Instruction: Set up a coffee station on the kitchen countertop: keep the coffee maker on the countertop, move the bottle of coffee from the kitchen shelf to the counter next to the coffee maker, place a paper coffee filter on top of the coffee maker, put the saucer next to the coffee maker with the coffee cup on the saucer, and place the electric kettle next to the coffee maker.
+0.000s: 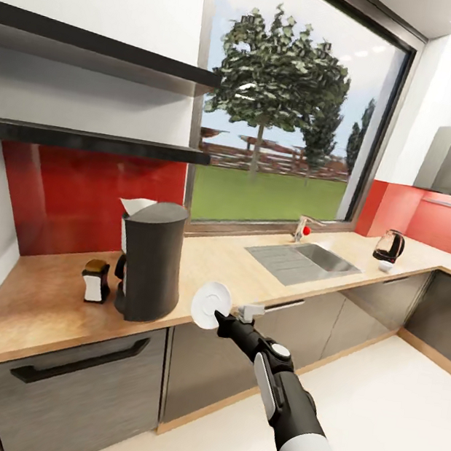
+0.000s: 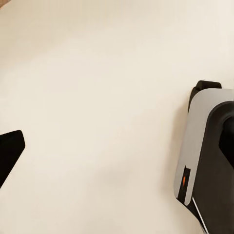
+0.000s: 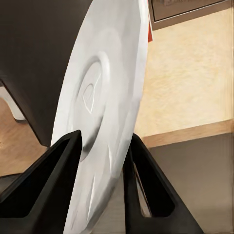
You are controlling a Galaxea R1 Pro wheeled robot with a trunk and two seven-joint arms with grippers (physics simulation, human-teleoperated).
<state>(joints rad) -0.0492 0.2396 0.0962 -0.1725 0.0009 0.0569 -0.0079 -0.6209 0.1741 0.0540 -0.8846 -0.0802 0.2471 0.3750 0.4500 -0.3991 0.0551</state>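
The right claw [image 1: 218,318] is clenched on the rim of the white saucer [image 1: 211,304], which it holds on edge in the air at the front lip of the wooden tabletop [image 1: 41,304]; in the right wrist view its two black fingers [image 3: 51,180] press the saucer [image 3: 105,105] from both sides. Just beyond the claw, on its left side, stands the dark coffee maker [image 1: 149,261] with a white paper filter [image 1: 136,206] on top, and the coffee bottle [image 1: 95,280] stands further left beside it. Far off to the claw's right, past the sink [image 1: 302,261], the electric kettle [image 1: 390,246] and a small white cup [image 1: 385,266] sit in the tabletop's corner, and the left claw is released.
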